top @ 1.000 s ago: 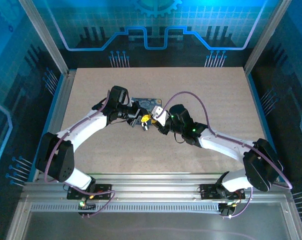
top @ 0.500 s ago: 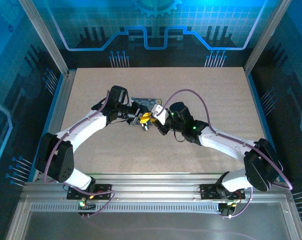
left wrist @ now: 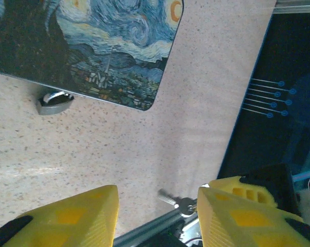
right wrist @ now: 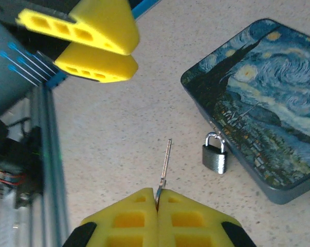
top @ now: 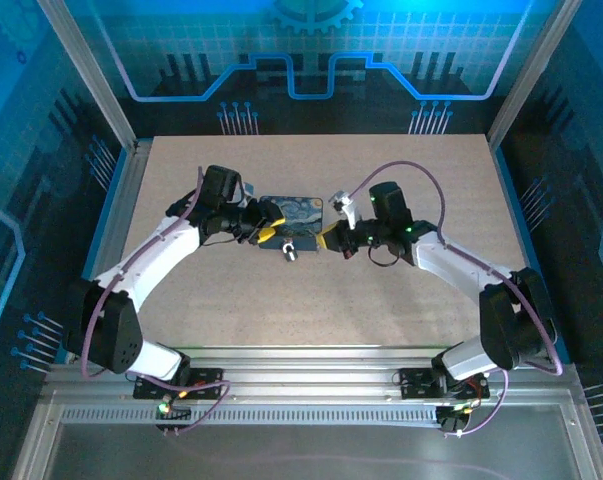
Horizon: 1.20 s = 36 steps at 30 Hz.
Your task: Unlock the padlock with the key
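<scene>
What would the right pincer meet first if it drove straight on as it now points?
Probably bare table, its key passing beside the padlock; the left pincer lies beyond, depth unclear.

I'm looking down on a beige speckled tabletop [top: 411, 300] inside a closed booth. The back wall is a glowing blue panel printed with a grid and circuit lines [top: 301, 50]. Darker blue side panels with dotted trace marks [top: 16, 200] close it in. Slanted silver aluminium posts [top: 89, 80] frame the corners, and a ribbed grey metal rail deck [top: 311, 385] runs along the near edge. Cool blue light tints the walls.
</scene>
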Each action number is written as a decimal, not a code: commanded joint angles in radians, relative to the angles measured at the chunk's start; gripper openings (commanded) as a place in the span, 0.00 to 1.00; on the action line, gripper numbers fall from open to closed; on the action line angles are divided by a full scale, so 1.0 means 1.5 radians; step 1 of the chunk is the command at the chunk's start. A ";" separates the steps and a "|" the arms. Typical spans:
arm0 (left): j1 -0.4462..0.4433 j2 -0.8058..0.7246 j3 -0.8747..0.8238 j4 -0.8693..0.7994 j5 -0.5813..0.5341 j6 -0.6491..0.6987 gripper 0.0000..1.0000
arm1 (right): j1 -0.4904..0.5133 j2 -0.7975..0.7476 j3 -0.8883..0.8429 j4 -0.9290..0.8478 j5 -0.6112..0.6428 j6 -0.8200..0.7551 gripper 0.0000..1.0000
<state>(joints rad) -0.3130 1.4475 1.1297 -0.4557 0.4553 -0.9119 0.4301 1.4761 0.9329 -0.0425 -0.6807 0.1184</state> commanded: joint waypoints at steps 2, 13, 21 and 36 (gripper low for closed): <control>0.002 -0.031 -0.019 -0.016 -0.032 0.053 0.45 | -0.015 0.002 -0.022 0.097 -0.120 0.131 0.00; -0.049 -0.070 -0.136 0.063 -0.169 0.107 0.48 | -0.040 0.044 -0.024 0.121 -0.118 0.293 0.00; -0.073 -0.067 -0.196 0.268 -0.100 0.043 0.52 | -0.057 0.063 -0.052 0.133 -0.151 0.377 0.00; -0.047 -0.003 -0.112 0.322 0.194 0.265 0.53 | -0.052 0.085 0.021 0.059 -0.258 0.378 0.00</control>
<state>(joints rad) -0.3893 1.4189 0.9421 0.0193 0.6678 -0.5747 0.3523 1.6127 0.9321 0.0601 -1.0183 0.6712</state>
